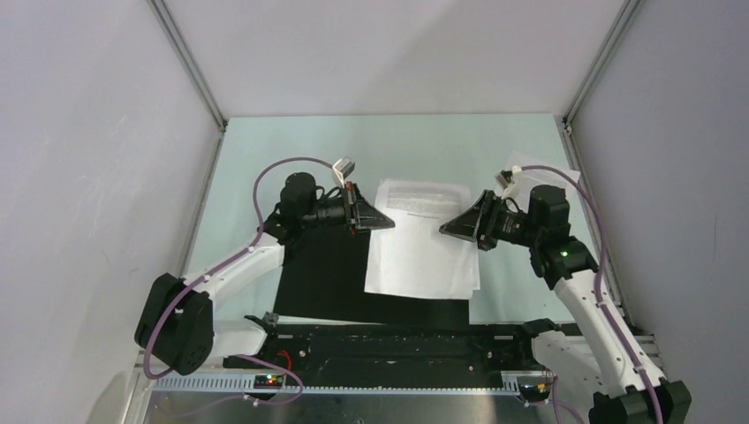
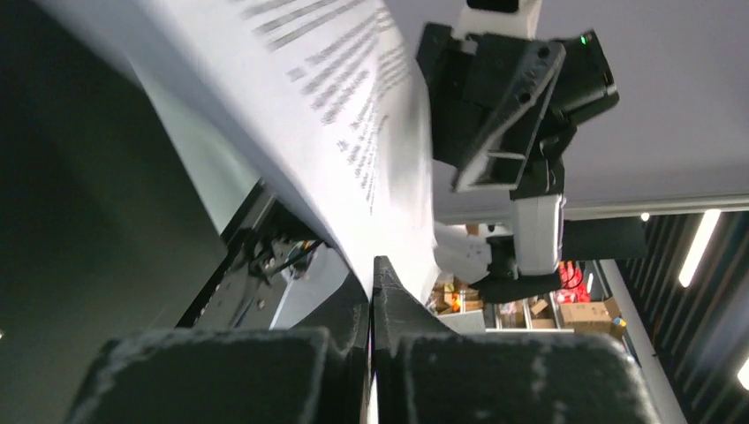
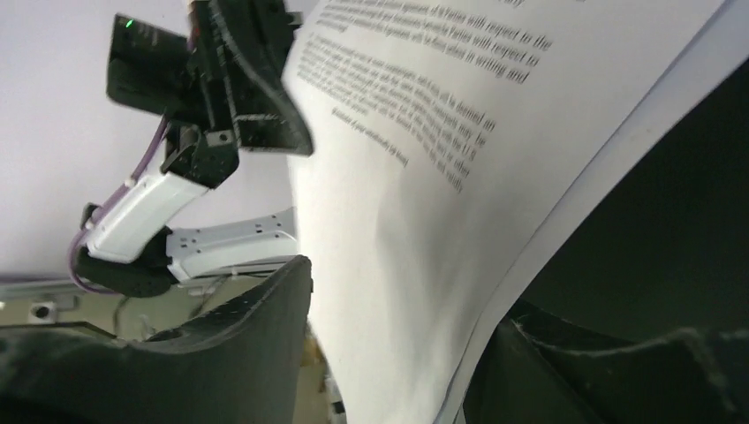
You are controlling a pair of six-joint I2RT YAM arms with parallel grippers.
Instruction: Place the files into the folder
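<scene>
The left gripper is clamped tight on the left edge of the white printed paper sheets. The sheets are held up in the air, well above the middle of the pale green table, and their near part is over the open, black-lined flat folder lying near-left. The right gripper sits at the sheets' right side, its fingers parted with paper passing loosely between them.
</scene>
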